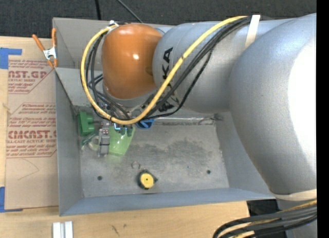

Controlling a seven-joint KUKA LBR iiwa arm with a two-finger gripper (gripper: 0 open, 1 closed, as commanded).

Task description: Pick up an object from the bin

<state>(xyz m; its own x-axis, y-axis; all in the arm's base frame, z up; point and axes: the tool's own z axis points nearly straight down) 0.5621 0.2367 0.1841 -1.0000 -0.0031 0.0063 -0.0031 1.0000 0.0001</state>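
Note:
My gripper reaches down below the arm's orange cover into the left part of the bin. It stands between two green things. A pale green translucent piece lies right beside it on its right, touching or nearly so. A darker green block sits just to its upper left by the bin's left wall. A small blue thing peeks out from under the arm, mostly hidden.
A small yellow round piece lies near the bin's front wall, and a tiny grey bit just above it. The arm and its cables cover the back and right of the bin.

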